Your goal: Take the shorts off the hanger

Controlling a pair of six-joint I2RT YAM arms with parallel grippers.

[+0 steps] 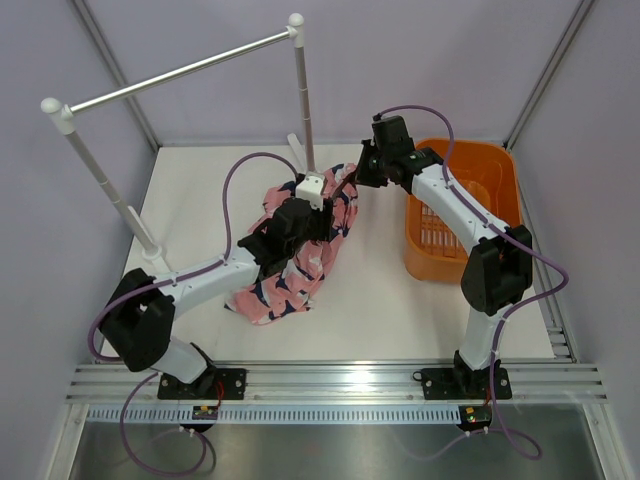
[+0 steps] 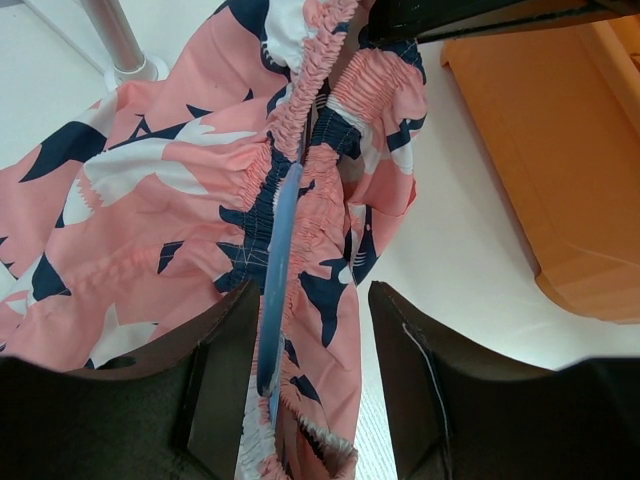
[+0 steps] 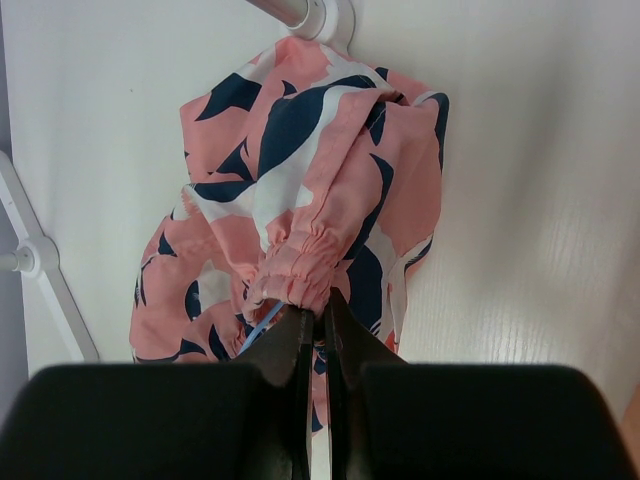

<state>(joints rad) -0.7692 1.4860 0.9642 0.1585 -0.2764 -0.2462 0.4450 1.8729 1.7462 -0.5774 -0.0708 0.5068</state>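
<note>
The pink shorts [image 1: 290, 270] with navy and white shapes are held up bunched over the table between my two arms. My left gripper [image 1: 312, 218] is open over them. In the left wrist view its jaws [image 2: 310, 340] straddle the gathered waistband [image 2: 330, 180] and the light-blue hanger wire [image 2: 280, 240], which runs inside the waistband. My right gripper [image 1: 356, 178] is shut on the shorts. In the right wrist view its jaws [image 3: 316, 305] pinch a bunched piece of waistband [image 3: 300, 265]. A short bit of hanger [image 3: 262, 322] shows just left of them. The hanger's hook is hidden.
An orange basket [image 1: 490, 180] stands at the right, close behind my right arm; it also shows in the left wrist view [image 2: 540, 150]. The silver clothes rail [image 1: 180, 72] spans the back left. Its near post [image 1: 303, 110] and white foot [image 3: 318, 15] stand just behind the shorts.
</note>
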